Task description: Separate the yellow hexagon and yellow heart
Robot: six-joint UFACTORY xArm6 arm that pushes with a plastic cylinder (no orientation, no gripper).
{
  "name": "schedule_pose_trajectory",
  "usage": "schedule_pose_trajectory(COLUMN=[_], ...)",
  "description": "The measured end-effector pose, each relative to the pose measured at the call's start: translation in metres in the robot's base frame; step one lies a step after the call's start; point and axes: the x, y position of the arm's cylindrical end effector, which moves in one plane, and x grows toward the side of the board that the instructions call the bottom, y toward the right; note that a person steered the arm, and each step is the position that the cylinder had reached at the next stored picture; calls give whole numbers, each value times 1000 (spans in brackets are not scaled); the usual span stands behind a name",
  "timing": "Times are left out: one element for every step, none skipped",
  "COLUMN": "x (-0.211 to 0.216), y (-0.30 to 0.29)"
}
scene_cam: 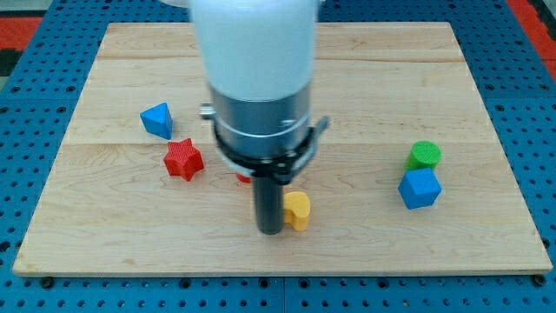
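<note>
The yellow heart (298, 209) lies near the board's bottom middle. My tip (270, 231) rests on the board just left of it, touching or nearly touching. The yellow hexagon is hidden behind the rod and arm. A sliver of the red cylinder (242, 178) shows at the rod's upper left. The green star is hidden by the arm.
A red star (183, 159) and a blue triangular block (157, 120) lie at the view's left. A green cylinder (424, 156) sits just above a blue cube (420, 188) at the right. The wooden board (486, 243) ends close below the tip.
</note>
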Motion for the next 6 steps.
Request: schedule_pose_trajectory(x=[-2, -9, -15, -15, -8, -15], y=[6, -1, -11, -15, -19, -104])
